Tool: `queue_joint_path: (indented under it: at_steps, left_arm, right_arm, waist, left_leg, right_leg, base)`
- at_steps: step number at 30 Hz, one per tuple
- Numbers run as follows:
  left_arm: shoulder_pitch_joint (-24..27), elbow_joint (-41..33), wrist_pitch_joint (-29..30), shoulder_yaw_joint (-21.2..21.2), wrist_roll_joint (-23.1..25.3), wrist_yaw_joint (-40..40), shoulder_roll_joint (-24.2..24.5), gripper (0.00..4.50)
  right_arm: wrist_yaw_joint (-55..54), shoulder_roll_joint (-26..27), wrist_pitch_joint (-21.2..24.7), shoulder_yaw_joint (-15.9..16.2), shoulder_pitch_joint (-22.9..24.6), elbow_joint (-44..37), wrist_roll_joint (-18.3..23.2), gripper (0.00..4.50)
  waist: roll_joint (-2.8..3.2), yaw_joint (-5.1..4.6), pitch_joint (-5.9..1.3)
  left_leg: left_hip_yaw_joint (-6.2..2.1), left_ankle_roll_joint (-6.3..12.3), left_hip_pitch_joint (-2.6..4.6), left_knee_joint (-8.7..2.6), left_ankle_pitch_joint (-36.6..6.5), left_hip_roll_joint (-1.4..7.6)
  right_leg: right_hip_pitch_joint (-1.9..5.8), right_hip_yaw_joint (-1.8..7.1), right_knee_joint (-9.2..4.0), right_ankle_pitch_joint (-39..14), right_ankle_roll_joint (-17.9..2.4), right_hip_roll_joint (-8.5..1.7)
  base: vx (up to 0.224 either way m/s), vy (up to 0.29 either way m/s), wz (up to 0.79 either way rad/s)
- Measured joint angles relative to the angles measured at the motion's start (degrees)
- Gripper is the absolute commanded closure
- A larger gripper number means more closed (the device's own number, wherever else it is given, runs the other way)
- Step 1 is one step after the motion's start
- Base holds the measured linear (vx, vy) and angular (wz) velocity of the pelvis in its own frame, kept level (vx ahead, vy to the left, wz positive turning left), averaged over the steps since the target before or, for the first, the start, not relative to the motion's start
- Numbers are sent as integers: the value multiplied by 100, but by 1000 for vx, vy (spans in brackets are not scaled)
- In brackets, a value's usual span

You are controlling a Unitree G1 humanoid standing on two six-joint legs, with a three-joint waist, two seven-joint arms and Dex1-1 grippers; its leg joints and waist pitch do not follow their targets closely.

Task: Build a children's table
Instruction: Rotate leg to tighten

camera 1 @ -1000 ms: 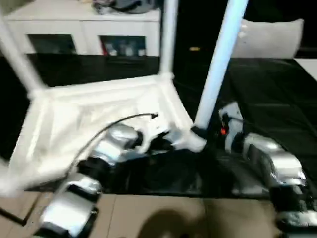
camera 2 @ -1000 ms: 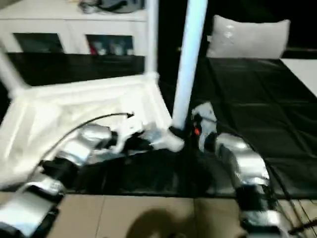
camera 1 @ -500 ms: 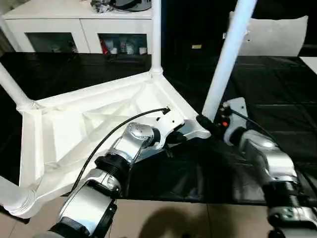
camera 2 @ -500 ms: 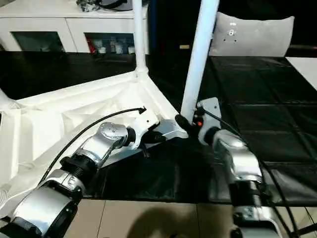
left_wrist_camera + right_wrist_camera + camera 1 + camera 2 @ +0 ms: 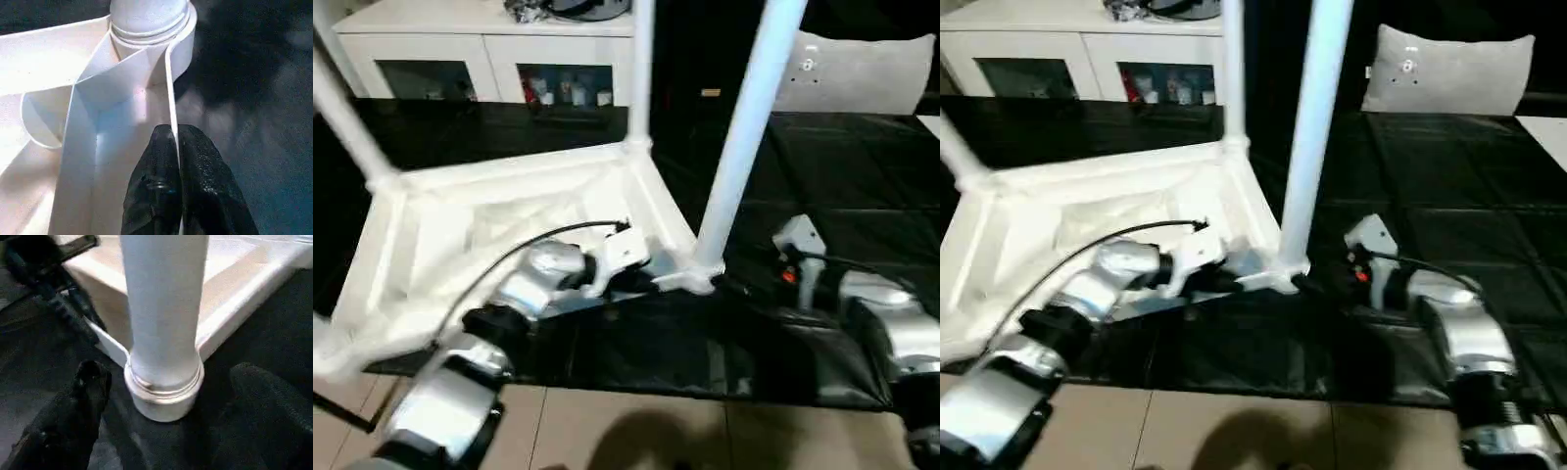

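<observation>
- Children's table (image 5: 509, 230) lies upside down on a black mat (image 5: 862, 196), ribbed underside up. Its legs point up.
- Near-right leg (image 5: 744, 127) stands in its corner socket (image 5: 164, 391). In the right wrist view the collar sits close on the socket, so it looks seated; can't tell if fully tight.
- Left pincer (image 5: 171, 147): clenched on the thin rim wall of the table top, one finger each side of the wall, just beside that corner socket. Reads as a bracing grip so the top won't spin.
- Right pincer (image 5: 161, 396): released, fingers (image 5: 73, 406) spread wide either side of the leg's base, not touching it. It sits low on the mat, next to the socket.
- Step in hand, my guess: screwing in this leg, w/ the right pincer between turns or done w/ it.
- Next move, if more turns needed: close right pincer on the leg low by the collar, twist, let go, repeat. Left must keep hold of the rim.
- If seated: left lets go, then the table needs flipping onto its legs.
- Risk: a grip too high on the tapered leg could slip or tip the top.
- White cabinet (image 5: 480, 49) w/ glass doors behind; grey cushion (image 5: 862, 73) far right.
</observation>
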Motion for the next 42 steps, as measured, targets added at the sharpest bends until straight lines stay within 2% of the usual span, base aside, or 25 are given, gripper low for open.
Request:
queue_joint_path:
  at_steps: [5,7,15,21,23,28,32,33,35,37,40,41,42]
  left_arm:
    - [0,-15,-384,-143,-54,-780,228,450]
    - [0,-54,-491,-217,-59,-945,272,450]
    - [-1,-60,-693,-290,-64,-1254,350,450]
    - [-1,-57,-821,-333,-66,-1465,376,450]
    - [-1,-57,-831,-338,-66,-1484,378,450]
    - [-1,-59,-770,-330,-86,-1512,378,450]
    - [6,-112,-304,-206,-122,-1429,271,450]
    - [10,-117,-152,-147,-112,-1345,269,450]
    - [9,-119,224,-38,-64,-1007,241,450]
    - [8,-115,480,39,-48,-699,164,450]
    - [-26,-47,938,230,40,83,-105,450]
    - [-58,4,1113,295,48,364,-269,450]
    - [-88,64,1284,383,55,670,-419,450]
  right_arm:
    - [693,-62,16,157,-8,1,218,89]
    - [876,-66,20,218,-7,-20,268,109]
    - [1410,-142,222,441,30,-168,418,174]
    - [1601,-166,407,526,31,-201,503,216]
    - [1598,-170,419,525,30,-201,501,247]
    - [1592,-176,614,518,36,-262,530,258]
    - [1300,-106,1054,340,295,-622,673,259]
    - [1129,-49,1171,288,313,-671,690,261]
    - [573,179,1297,178,311,-705,658,267]
    - [64,380,1408,86,281,-706,538,292]
    - [-1174,944,1738,-115,45,-572,212,305]
    - [-1652,1136,1903,-243,-35,-504,154,325]
    - [-2100,1326,2002,-311,-151,-422,47,325]
  waist:
    - [0,177,-1]
    - [-1,211,-1]
    - [-1,231,-1]
    - [-2,291,-2]
    - [-3,303,-2]
    - [-4,303,-3]
    - [-4,305,-3]
    - [-3,295,-3]
    - [-2,197,-4]
    - [-2,123,-4]
    - [-2,-133,-2]
    - [16,-212,-4]
    - [29,-289,-2]
  left_leg:
    - [1,0,-1,6,0,1]
    - [1,0,2,9,0,1]
    - [4,-1,34,10,0,1]
    - [5,-1,38,12,0,1]
    - [6,-2,43,12,0,1]
    - [7,-2,46,9,0,1]
    - [9,-2,60,6,0,1]
    - [10,-7,71,5,-1,1]
    - [17,-47,82,2,-10,0]
    - [16,-60,86,3,-1,-2]
    - [0,-65,86,18,1,4]
    - [-13,-64,82,16,1,21]
    - [-20,-63,81,15,1,36]
  right_leg:
    - [0,2,4,2,-4,-2]
    - [0,2,5,3,-4,-2]
    - [3,8,12,2,-3,-2]
    - [7,11,12,2,-3,-2]
    - [9,12,12,2,-3,-2]
    - [10,12,12,2,-2,-2]
    - [21,15,12,1,-1,-1]
    - [31,15,12,1,-1,-1]
    - [51,16,12,1,-1,-2]
    - [56,12,3,-1,1,-2]
    - [66,-30,-48,0,3,-3]
    - [88,-80,-112,1,5,-3]
    - [112,-116,-155,2,5,-3]
  base:
    - [0,0,0]
    - [0,0,0]
    - [0,0,0]
    - [0,0,0]
    - [0,0,0]
    - [0,0,0]
    - [0,0,0]
    - [0,0,0]
    - [0,0,0]
    - [0,0,0]
    - [0,0,0]
    - [0,0,0]
    - [0,0,0]
